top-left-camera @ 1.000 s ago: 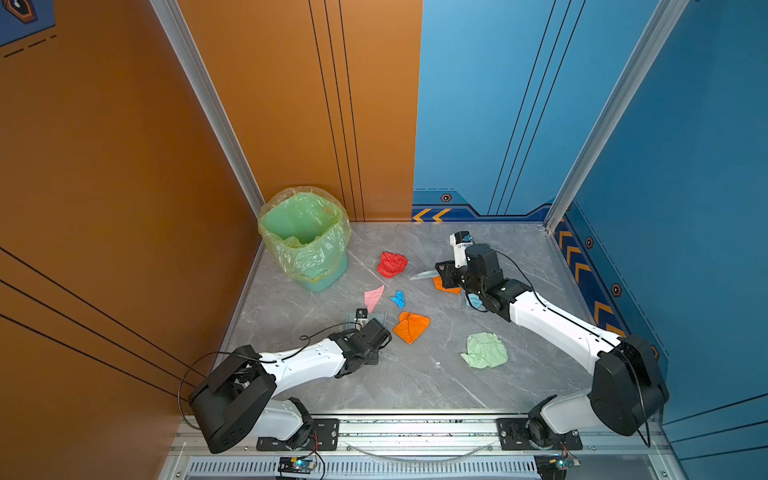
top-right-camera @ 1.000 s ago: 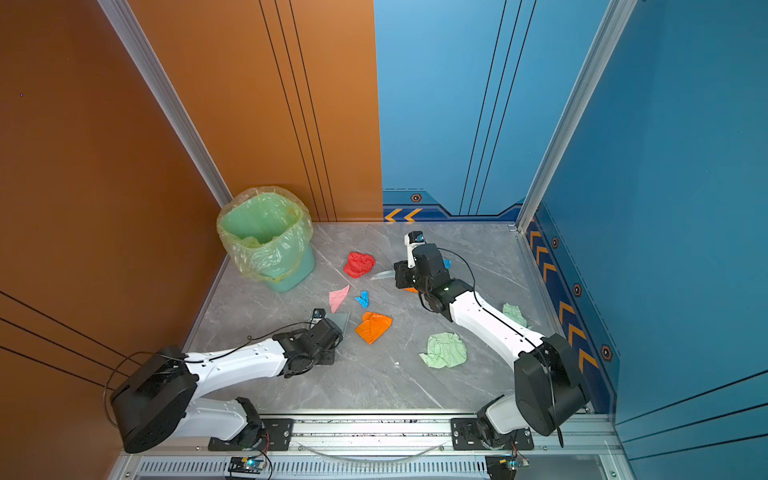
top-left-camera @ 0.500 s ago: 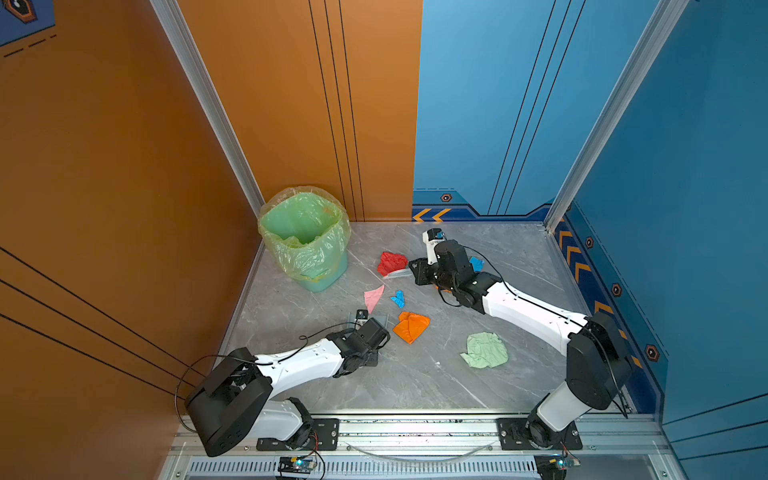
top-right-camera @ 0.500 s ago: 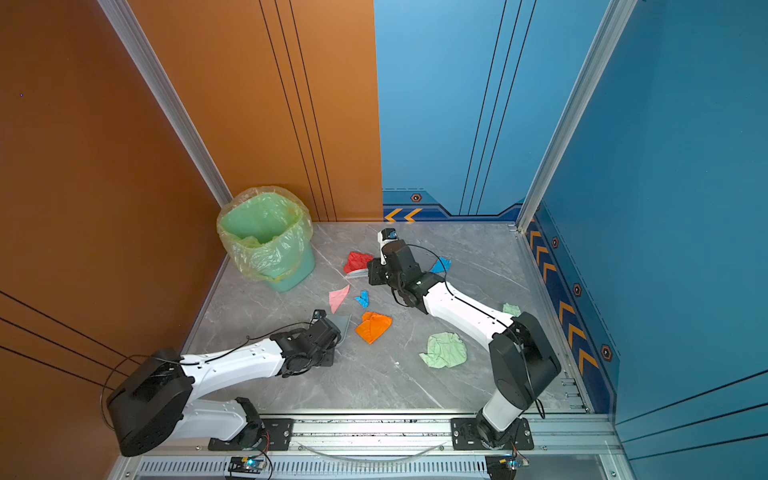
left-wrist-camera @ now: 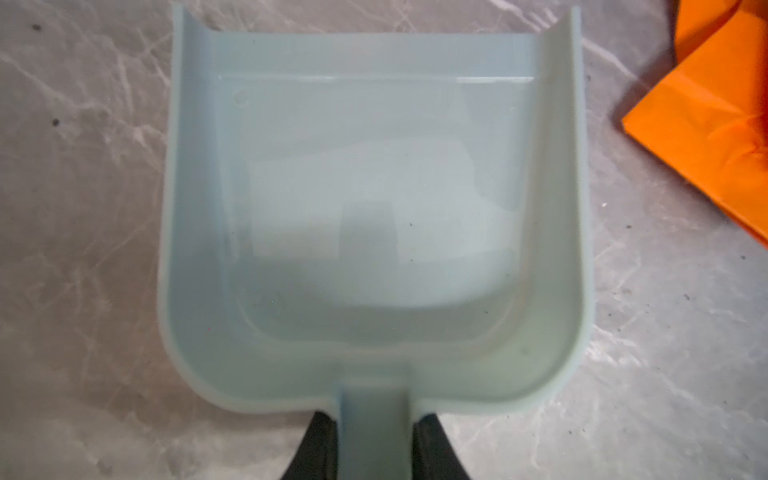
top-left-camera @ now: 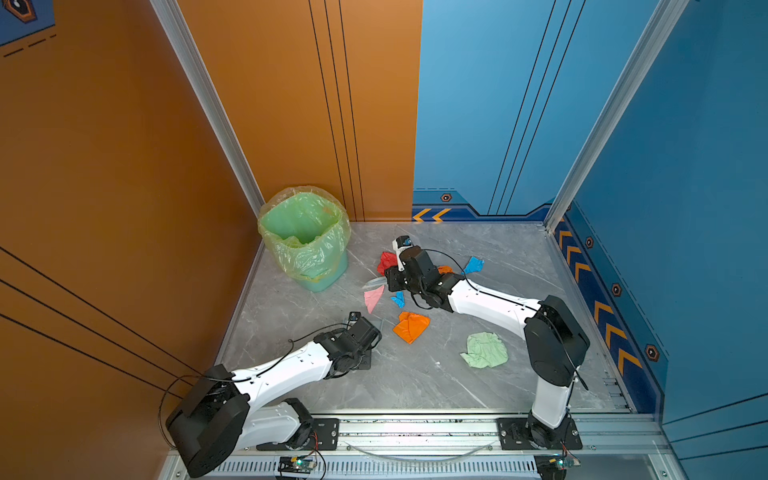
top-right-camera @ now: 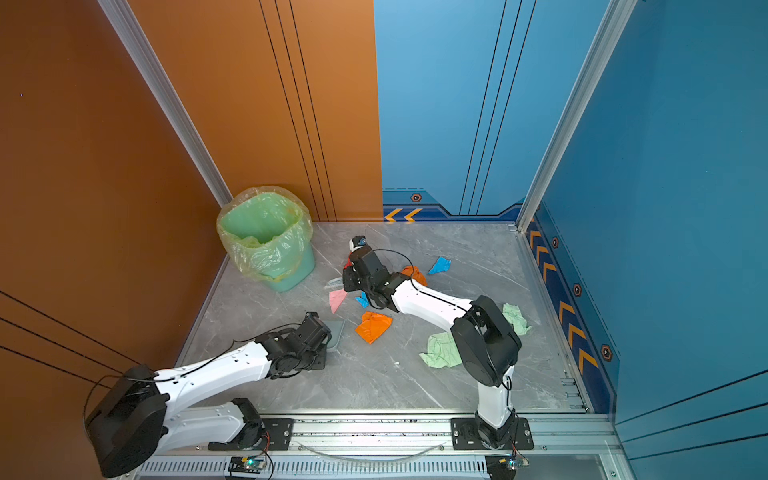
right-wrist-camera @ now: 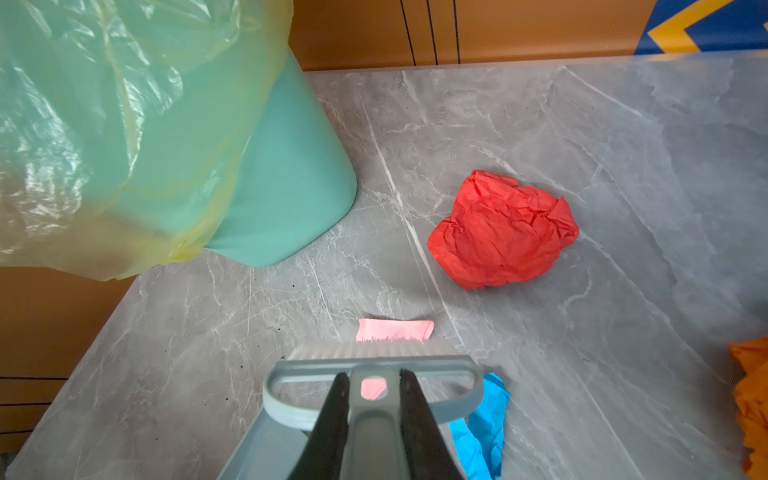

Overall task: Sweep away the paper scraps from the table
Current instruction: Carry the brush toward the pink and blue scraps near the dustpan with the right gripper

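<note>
1. Left gripper [left-wrist-camera: 372, 415] was clamped on the dustpan [left-wrist-camera: 374, 187] handle, pan flat on the table [top-left-camera: 415, 386].
2. Right gripper [right-wrist-camera: 373, 376] gripped the brush [right-wrist-camera: 374, 353], bristles above pink scrap [right-wrist-camera: 395, 330].
3. Paper scraps [top-left-camera: 411, 326] lay scattered mid-table.

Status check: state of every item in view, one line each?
Dustpan, empty.
Brush, bristles held above pink scrap.
Left hand, shut on dustpan.
Right hand, shut on brush.
Bin, upright, open, bagged.
Red scrap, crumpled, on table.
Orange scrap, folded, on table.
Green scrap, crumpled, on table.
</note>
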Robot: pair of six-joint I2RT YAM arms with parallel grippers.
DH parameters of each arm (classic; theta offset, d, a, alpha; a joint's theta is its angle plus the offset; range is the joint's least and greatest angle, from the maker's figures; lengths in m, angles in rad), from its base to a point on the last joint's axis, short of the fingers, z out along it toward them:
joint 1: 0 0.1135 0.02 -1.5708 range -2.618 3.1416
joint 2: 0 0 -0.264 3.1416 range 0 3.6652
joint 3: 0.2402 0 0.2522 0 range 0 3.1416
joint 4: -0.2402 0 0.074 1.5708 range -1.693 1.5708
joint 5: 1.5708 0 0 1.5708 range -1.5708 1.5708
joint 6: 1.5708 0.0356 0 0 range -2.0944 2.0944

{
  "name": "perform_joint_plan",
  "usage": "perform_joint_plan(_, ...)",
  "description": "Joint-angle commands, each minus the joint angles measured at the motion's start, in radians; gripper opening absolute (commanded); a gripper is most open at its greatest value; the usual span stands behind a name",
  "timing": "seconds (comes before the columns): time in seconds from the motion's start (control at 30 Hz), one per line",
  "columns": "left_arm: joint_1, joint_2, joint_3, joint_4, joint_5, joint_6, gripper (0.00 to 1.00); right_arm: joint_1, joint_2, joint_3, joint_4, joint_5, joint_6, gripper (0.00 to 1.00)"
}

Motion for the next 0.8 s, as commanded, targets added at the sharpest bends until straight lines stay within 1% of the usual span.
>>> perform_joint_plan(0.0,0.017,-0.016,-0.011,-0.046,0.028,0.016,0.0,0.016,0.044,0.063,-0.053,0.065,-0.056,0.0)
perform_joint_plan(0.27,0.024,0.046,0.019,-0.038,0.033,0.035,0.0,0.027,0.097,0.086,-0.097,0.052,-0.083,0.0)
perform_joint_plan(0.47,0.024,0.116,0.059,-0.034,0.046,0.068,0.0,0.036,0.097,0.084,-0.131,0.068,-0.105,0.0)
perform_joint_plan(0.6,0.022,0.148,0.086,-0.033,0.049,0.08,0.0,0.045,0.094,0.069,-0.151,0.054,-0.119,0.0)
perform_joint_plan(0.77,0.021,0.152,0.095,-0.035,0.044,0.084,0.0,0.062,0.084,0.046,-0.196,0.023,-0.133,0.0)
